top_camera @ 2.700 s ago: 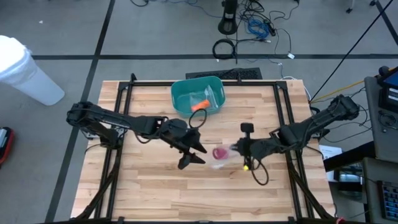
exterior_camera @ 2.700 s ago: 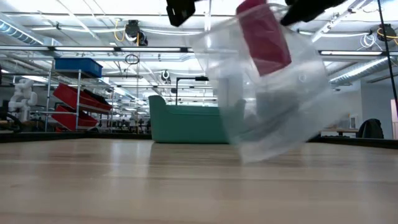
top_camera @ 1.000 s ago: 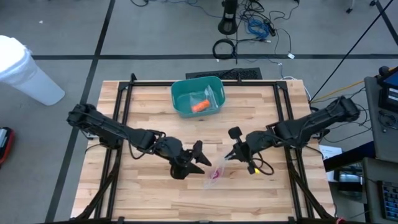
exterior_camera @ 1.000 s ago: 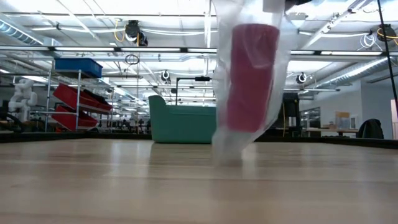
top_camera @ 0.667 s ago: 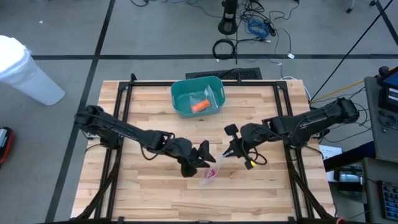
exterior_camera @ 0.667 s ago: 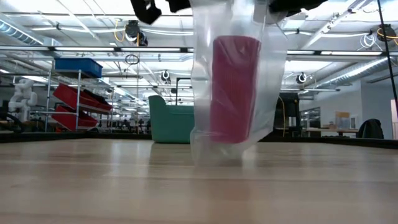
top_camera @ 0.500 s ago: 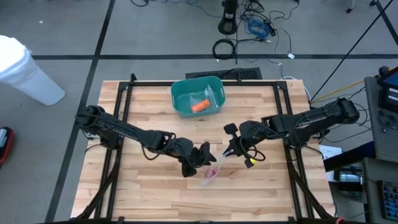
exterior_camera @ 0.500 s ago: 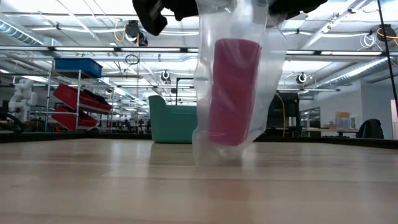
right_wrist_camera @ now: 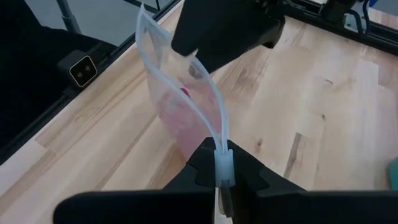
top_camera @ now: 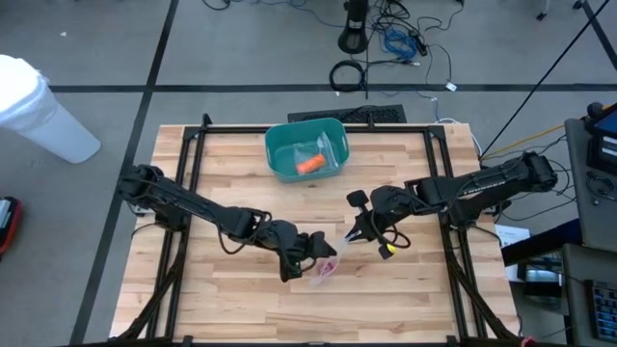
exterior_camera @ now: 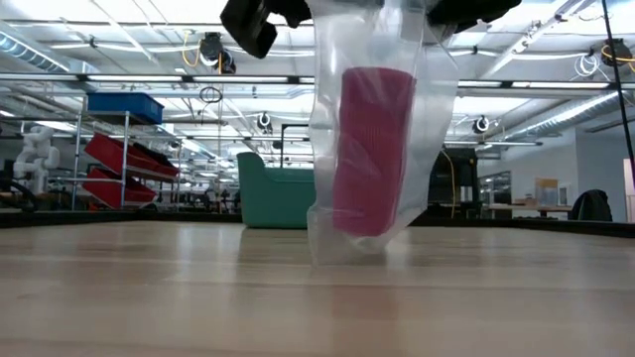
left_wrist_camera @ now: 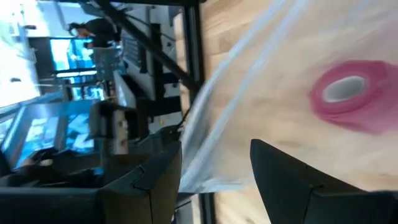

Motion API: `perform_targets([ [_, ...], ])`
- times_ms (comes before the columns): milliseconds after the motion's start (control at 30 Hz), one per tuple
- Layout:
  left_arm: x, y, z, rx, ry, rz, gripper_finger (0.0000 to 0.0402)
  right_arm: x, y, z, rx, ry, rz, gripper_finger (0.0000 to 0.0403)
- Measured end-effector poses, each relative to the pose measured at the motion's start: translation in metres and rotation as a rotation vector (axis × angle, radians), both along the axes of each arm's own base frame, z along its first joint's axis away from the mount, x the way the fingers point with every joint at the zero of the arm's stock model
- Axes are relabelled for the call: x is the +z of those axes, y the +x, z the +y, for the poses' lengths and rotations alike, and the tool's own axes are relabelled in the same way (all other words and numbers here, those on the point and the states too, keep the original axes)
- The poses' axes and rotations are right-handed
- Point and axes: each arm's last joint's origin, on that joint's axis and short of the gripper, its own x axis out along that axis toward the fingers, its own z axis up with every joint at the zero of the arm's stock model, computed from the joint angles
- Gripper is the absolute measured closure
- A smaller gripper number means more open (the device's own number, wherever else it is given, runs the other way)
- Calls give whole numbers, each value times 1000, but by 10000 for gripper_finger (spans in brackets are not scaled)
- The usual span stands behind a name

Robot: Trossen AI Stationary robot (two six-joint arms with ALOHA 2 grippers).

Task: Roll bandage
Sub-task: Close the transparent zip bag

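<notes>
Your right gripper (right_wrist_camera: 222, 176) is clamped on the top corner of the clear plastic bag (exterior_camera: 382, 129). Your left gripper (left_wrist_camera: 214, 180) stands with fingers apart at the bag's mouth. The pink bandage roll (exterior_camera: 374, 149) sits inside the bag, hanging just above the wooden table (top_camera: 231, 164).

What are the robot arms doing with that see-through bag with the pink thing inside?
Two dark robot arms are holding up a clear plastic bag with a pink roll of bandage inside. The right gripper is pinched shut on one edge of the bag's mouth. The left gripper has its fingers apart at the bag's other side. The bag hangs upright, its bottom just about on the wooden table. A teal plastic bin sits farther back with something orange in it.
</notes>
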Motion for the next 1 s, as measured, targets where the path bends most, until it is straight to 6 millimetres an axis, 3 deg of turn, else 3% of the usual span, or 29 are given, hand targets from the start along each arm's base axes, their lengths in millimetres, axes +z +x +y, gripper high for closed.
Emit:
perform_targets([
  [367, -16, 7, -2, -35, -5, 48, 216, 2, 1, 1, 13, 17, -19, 396],
  [500, -20, 8, -1, 17, -11, 67, 271, 2, 1, 1, 0, 34, -10, 396],
  [667, -20, 7, -4, 162, -107, 68, 374, 1, 0, -1, -92, 85, 30, 393],
  [733, -19, 6, -6, 204, -168, 69, 392, -1, 0, -2, -157, 73, 47, 383],
  [1000, -18, 2, -15, 422, -400, 48, 398, 2, -5, -6, -326, 97, 58, 293],
])
